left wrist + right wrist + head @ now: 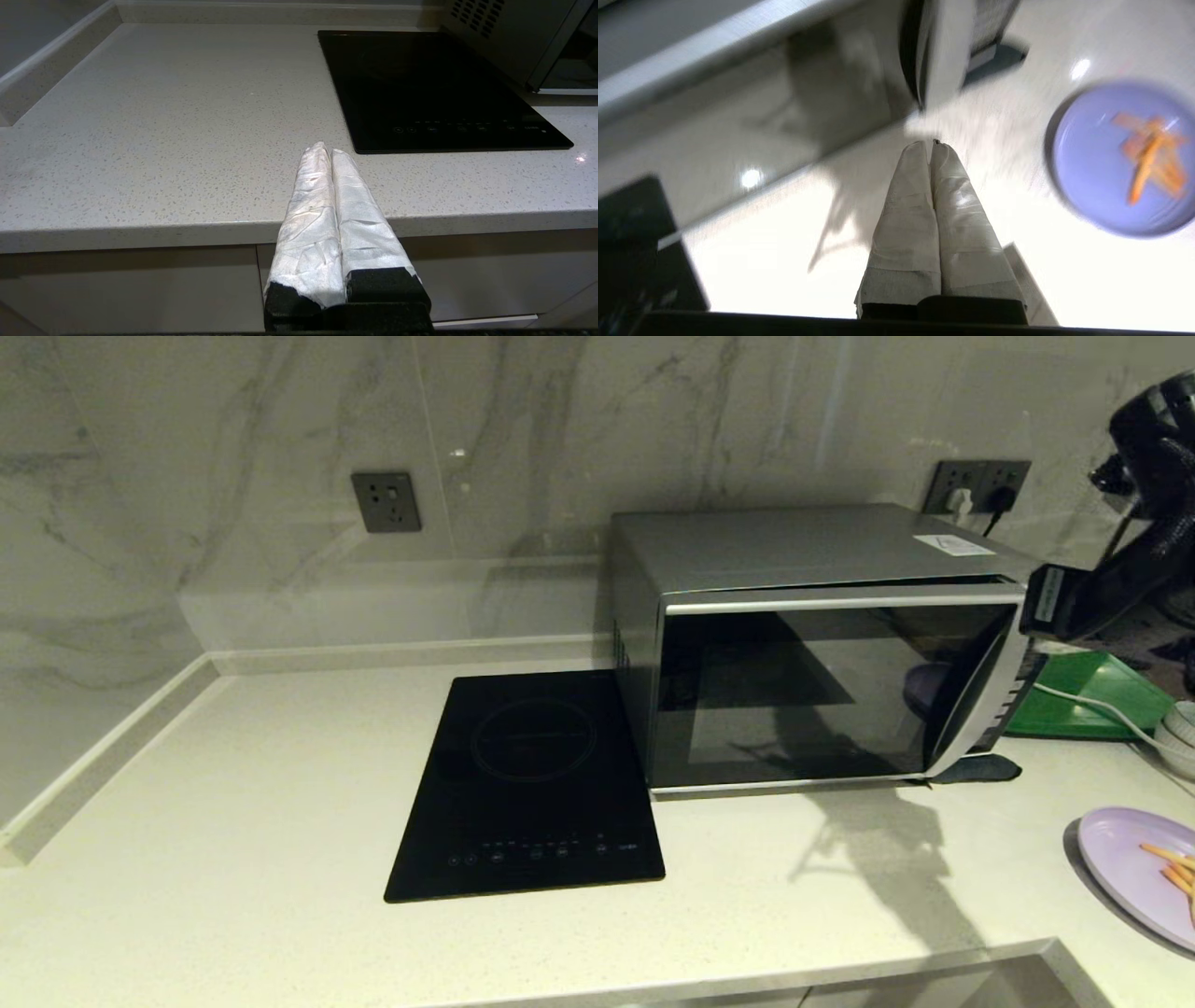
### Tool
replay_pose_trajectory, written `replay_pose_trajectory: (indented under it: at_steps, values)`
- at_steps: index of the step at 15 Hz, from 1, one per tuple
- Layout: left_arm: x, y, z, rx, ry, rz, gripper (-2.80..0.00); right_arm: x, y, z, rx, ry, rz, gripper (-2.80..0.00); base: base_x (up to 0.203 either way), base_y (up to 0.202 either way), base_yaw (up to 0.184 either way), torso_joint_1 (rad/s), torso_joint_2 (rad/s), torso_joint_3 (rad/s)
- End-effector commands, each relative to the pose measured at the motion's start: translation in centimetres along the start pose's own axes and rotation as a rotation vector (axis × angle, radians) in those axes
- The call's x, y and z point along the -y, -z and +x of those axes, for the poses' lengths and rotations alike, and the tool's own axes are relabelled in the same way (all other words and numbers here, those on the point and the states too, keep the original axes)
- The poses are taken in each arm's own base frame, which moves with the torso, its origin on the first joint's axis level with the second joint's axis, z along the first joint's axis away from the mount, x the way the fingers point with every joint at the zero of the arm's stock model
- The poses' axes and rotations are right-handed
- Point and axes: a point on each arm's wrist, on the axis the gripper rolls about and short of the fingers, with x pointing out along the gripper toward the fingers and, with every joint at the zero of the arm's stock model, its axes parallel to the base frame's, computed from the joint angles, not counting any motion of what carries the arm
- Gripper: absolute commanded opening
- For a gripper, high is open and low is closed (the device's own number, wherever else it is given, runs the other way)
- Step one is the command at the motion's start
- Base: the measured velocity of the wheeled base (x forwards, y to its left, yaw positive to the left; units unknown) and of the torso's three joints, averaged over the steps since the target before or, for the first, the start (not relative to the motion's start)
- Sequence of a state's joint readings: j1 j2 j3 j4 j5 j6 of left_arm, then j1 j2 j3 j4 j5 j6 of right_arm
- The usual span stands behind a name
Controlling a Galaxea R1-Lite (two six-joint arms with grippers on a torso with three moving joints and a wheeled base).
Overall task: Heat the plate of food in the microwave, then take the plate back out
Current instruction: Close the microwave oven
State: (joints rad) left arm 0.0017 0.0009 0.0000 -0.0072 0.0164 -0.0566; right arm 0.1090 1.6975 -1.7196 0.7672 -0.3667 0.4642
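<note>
From the head view, the microwave (803,644) stands at the back right of the counter (280,803), its door closed or nearly so; the plate of food (1134,873) lies by the right front edge. The left gripper (327,151), jaws pressed together, hangs before the counter's front edge. The right gripper (931,147), jaws together, hovers above open counter between microwave and plate.

A flat black induction cooktop (527,789) lies on a pale speckled table (233,821) against a marble wall. A green tray (1083,700) and stacked white bowls (1178,737) sit far right, below two grey wall sockets (386,501).
</note>
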Motion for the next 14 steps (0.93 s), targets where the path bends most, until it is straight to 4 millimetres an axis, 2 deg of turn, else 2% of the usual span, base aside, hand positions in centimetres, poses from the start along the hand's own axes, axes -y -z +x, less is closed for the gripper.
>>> replay_pose_trajectory:
  at_steps: [1,6,14]
  values:
    - [0.0,0.0,0.0,0.000,0.000,0.000,-2.80,2.1,0.1,1.4,-0.076,-0.019,0.045,-2.80,0.000,0.000,0.000,0.000,0.00,0.000]
    - [0.0,0.0,0.0,0.000,0.000,0.000,-2.80,1.8,-0.3,4.6,-0.067,-0.048,0.058,-2.80,0.000,0.000,0.000,0.000,0.00,0.000]
    - [0.0,0.0,0.0,0.000,0.000,0.000,-2.80,0.7,-1.7,6.0,0.128,-0.137,0.076,-2.80,0.000,0.000,0.000,0.000,0.00,0.000]
